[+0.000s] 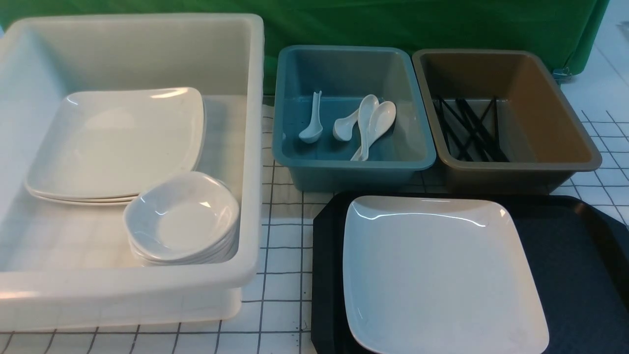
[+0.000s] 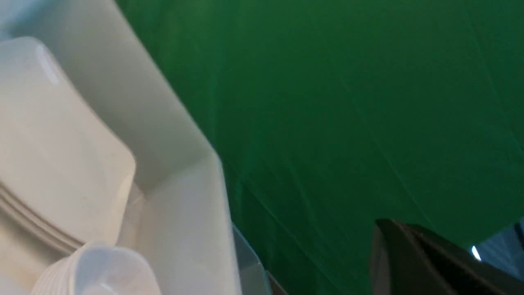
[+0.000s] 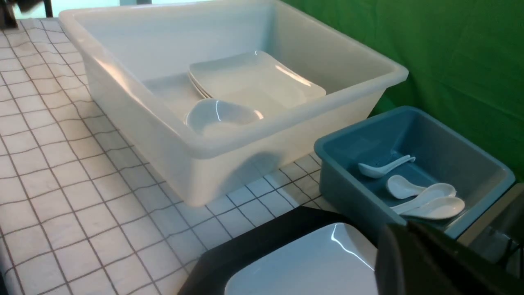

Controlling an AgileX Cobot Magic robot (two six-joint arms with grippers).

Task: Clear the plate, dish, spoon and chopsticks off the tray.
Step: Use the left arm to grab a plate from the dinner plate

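Large glossy white square plate [image 1: 442,275] on black textured plastic tray [image 1: 580,255]: likely rigid, slick, breakable. Pinch its raised rim. Jaws, both sides: can't tell.

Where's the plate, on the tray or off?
On the tray. The plate lies flat on its left part, in front of the blue tub.

The grid-patterned bench [image 1: 285,246] is carrying a white tub [image 1: 253,147], a blue tub [image 1: 354,172], a brown tub [image 1: 516,176] and the tray [image 1: 570,255].
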